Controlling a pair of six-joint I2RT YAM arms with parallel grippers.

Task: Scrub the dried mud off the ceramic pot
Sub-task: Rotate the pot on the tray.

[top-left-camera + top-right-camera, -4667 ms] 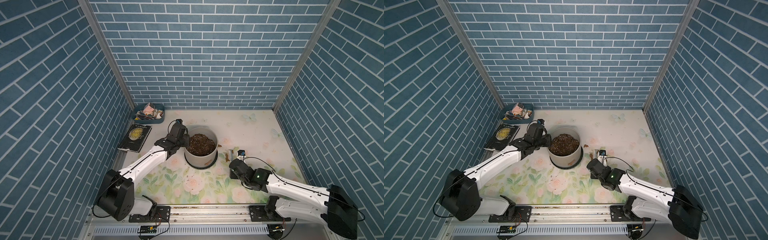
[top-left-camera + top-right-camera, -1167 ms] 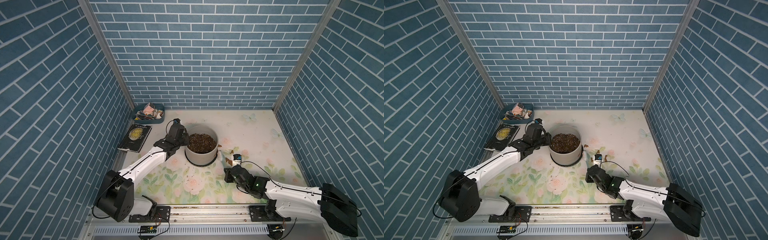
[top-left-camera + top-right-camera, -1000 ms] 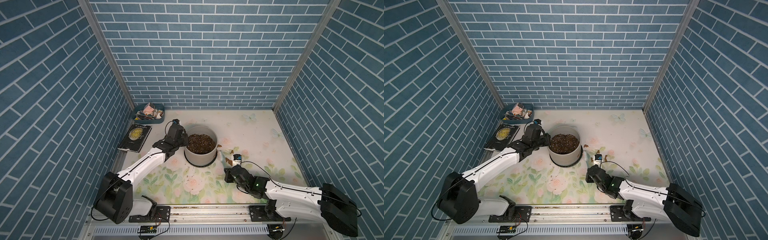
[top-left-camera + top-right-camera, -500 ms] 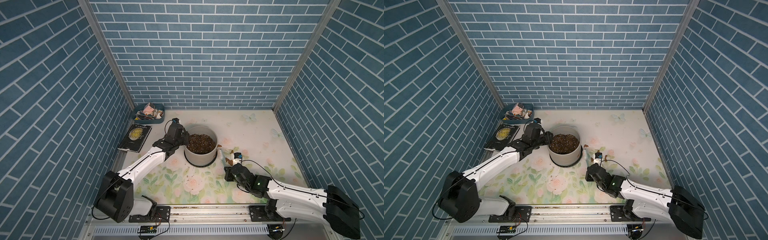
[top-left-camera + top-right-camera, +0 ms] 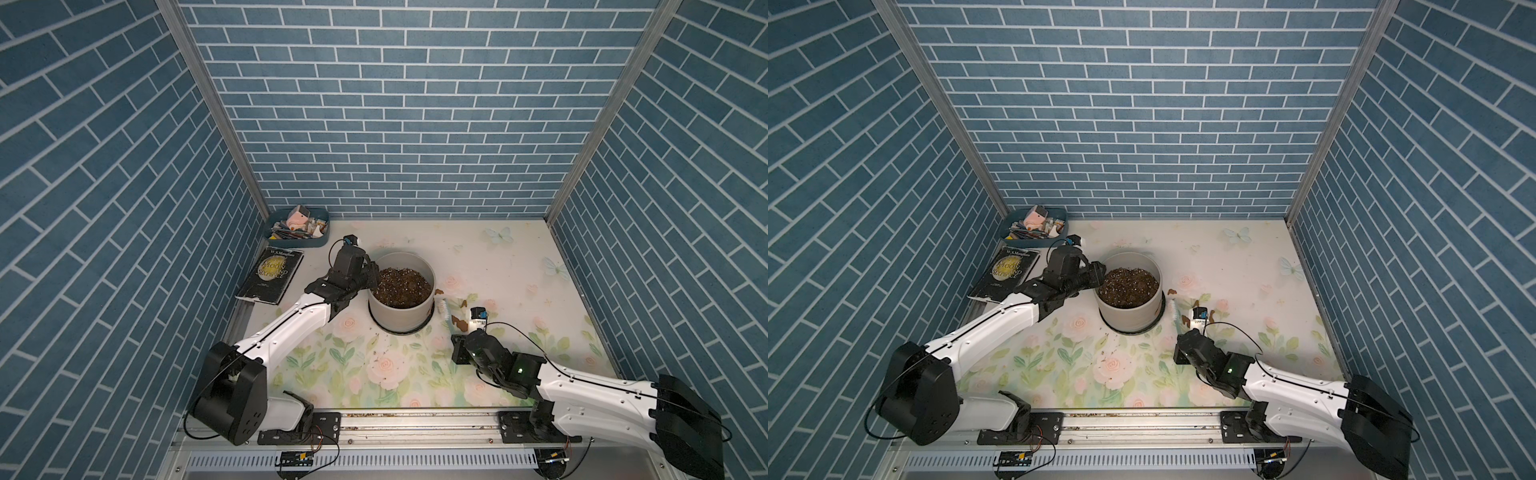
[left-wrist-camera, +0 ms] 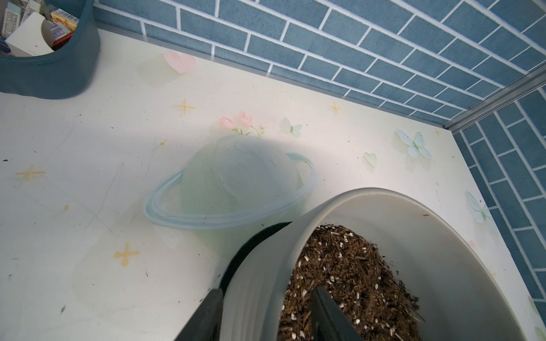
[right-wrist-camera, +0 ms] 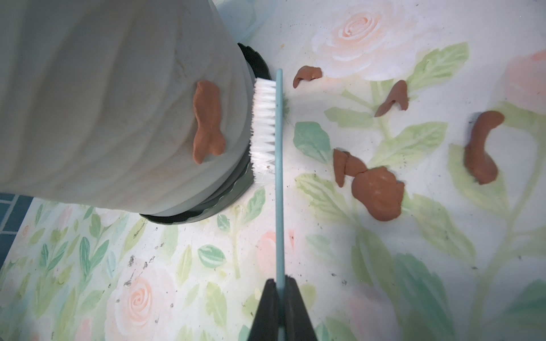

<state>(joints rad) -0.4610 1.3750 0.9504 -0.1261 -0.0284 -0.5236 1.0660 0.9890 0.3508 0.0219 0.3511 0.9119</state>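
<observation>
- Jaws of the right tool point(image 7: 278, 285) are pinched shut on the thin pale blue handle of the brush point(image 7: 279, 206); on my right wrist feed both fingers sit tight against it.
- The brush's white bristles point(image 7: 263, 124) face the ceramic pot point(image 5: 399, 320). Their tips stop just short of the lowest band of its wall, where it joins the black saucer point(image 7: 260, 63).
- My left tool point(image 6: 266, 290) is open and straddles the pot's rim. One finger sits just beside the outer wall and the other hangs inside above the soil point(image 6: 354, 280). I cannot tell whether either finger touches the pot.
- The pot stands upright on its saucer near the middle of the counter point(image 5: 498, 257), between the two arms in both top views. It is pale grey with faint ripples in the wall and holds dark soil flecked with white.
- Dried mud point(image 7: 206, 118) shows as a long reddish-brown blotch stuck low on the wall, just beside the bristles.
- Loose flakes point(image 7: 378, 192) of the same brown lie on the counter on the far side of the brush from the pot. I count three single pieces, plus one big lump with two small strips against it.
- I count one pot, one saucer, one brush and one blotch on the pot.
- Along the counter's left edge I see one dark book point(image 5: 272, 274), and one blue tray point(image 5: 297, 244) of small items sits in the back left corner.
</observation>
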